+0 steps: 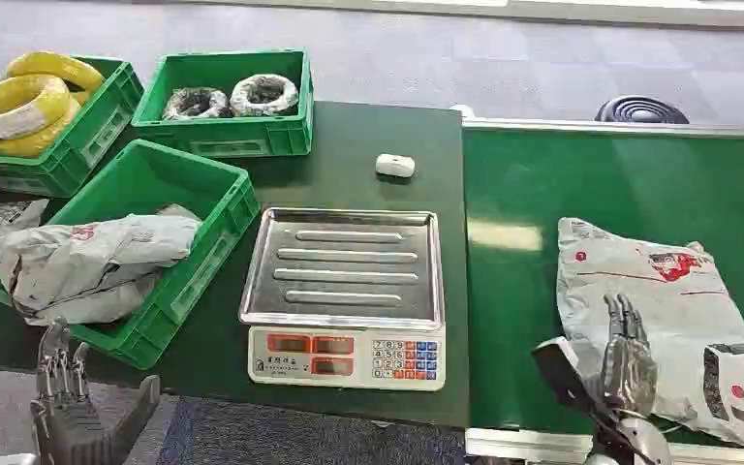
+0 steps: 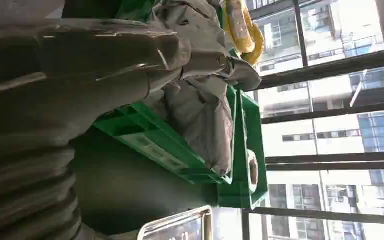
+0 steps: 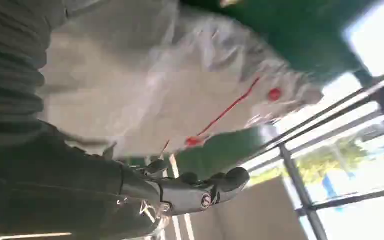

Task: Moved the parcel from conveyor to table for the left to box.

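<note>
The parcel (image 1: 673,310) looks soft and floppy; right hand (image 1: 625,363) moves over its near edge, fingers spread, holding nothing; grab there.

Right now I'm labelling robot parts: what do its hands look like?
Both the left hand and right hand are dark metallic grey with slim, jointed fingers. The wrist views show a grey ribbed cover behind each and a thick grey thumb.

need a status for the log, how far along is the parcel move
Early. Several parcels already lie in the near green crate. The grey parcel is on the conveyor, with the right hand over its near edge. Left: carry it to the table. The left hand waits open.
</note>
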